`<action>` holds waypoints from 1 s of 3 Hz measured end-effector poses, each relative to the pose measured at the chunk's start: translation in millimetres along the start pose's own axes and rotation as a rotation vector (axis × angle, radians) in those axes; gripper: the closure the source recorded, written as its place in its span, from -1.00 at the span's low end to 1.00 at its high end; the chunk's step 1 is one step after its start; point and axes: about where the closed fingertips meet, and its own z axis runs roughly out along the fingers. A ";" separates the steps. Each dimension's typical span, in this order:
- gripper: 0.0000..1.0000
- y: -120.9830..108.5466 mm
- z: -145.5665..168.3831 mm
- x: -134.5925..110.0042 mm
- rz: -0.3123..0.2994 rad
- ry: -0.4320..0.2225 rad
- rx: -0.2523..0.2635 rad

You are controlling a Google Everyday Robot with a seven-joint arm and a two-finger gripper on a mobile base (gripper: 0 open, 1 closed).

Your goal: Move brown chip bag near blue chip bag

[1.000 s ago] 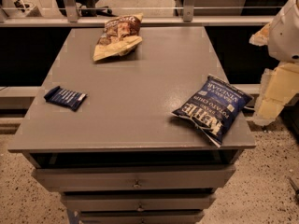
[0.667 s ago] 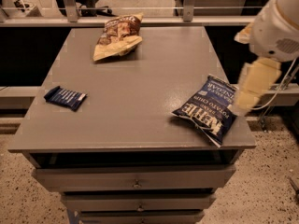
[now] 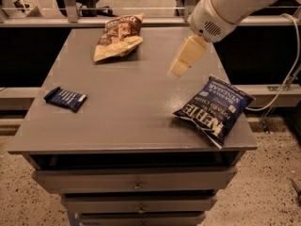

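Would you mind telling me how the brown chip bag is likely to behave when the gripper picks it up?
The brown chip bag looks crinkled and puffed, so it is probably light and floppy, likely deforming when squeezed. It lies flat, so it should slide rather than roll. The gripper hovers above the table, right of the bag and apart from it.

matt table [image 3: 117, 121], end effector [image 3: 179, 68] above — plastic
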 end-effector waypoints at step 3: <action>-1.00 -30.6 54.7 -47.5 0.065 -0.103 0.037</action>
